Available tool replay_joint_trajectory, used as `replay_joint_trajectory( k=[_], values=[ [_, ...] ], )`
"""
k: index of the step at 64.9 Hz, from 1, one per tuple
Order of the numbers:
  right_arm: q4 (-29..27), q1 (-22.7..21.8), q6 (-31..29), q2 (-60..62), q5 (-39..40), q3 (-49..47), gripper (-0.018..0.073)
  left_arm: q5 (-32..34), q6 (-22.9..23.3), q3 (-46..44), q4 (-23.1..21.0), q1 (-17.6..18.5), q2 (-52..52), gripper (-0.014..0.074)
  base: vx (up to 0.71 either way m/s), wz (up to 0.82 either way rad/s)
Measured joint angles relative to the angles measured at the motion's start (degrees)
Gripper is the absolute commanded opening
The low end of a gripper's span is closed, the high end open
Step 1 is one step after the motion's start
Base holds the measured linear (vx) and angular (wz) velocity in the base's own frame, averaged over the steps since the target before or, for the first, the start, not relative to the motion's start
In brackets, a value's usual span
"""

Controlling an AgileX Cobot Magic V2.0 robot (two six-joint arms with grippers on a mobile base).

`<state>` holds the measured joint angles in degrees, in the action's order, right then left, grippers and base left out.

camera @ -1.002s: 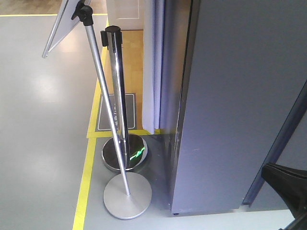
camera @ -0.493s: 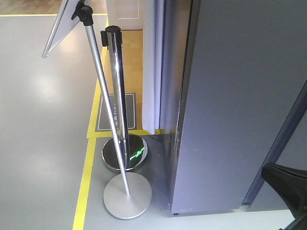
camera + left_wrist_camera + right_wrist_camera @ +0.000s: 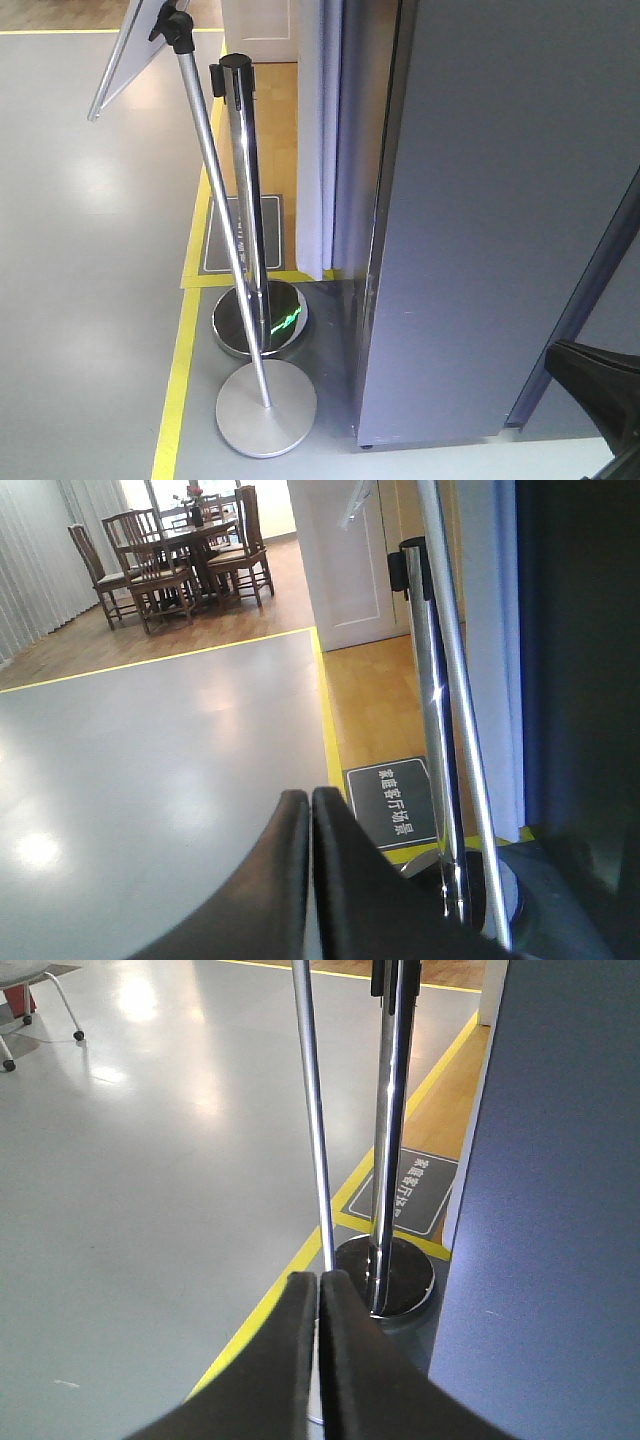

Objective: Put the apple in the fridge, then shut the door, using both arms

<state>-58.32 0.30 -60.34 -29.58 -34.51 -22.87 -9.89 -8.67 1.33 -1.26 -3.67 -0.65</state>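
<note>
A showroom-like hall: queue barrier post (image 3: 243, 190), sign stand (image 3: 220, 220), yellow floor tape (image 3: 178, 390), dining set (image 3: 175, 555).

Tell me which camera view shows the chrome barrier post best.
The exterior front view: the chrome barrier post shows whole, from black cap to round base. The left wrist view shows cap and shaft; the right wrist view shows shaft and base, not the cap's top.

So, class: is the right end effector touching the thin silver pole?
Cannot tell. In the right wrist view the shut end effector overlaps the pole; depth is unclear.
</note>
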Motion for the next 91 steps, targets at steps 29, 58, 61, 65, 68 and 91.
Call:
replay_joint_trajectory(
  k=[29,58,61,65,68,91],
  values=[
    [1.7,0.0,0.0,1.69,0.32,0.05,-0.0005,0.0,0.0,0.0,0.0,0.0,0.0,-0.0006,0.0,0.0],
    [29.51,0.0,33.37,16.56,9.03,9.23,-0.0002,0.0,0.0,0.0,0.0,0.0,0.0,-0.0006,0.0,0.0],
    [33.38,0.0,38.67,17.9,10.18,11.15,-0.0002,0.0,0.0,0.0,0.0,0.0,0.0,-0.0006,0.0,0.0],
    [37.93,0.37,46.29,19.69,11.52,13.01,-0.0002,0.0,0.0,0.0,0.0,0.0,0.0,-0.0006,0.0,0.0],
    [42.01,1.0,51.03,20.7,13.11,14.49,-0.0002,0.0,0.0,0.0,0.0,0.0,0.0,-0.0006,0.0,0.0],
    [60.32,2.53,69.52,29.69,37.16,24.21,-0.0002,0.0,0.0,0.0,0.0,0.0,0.0,-0.0006,0.0,0.0]
  ],
)
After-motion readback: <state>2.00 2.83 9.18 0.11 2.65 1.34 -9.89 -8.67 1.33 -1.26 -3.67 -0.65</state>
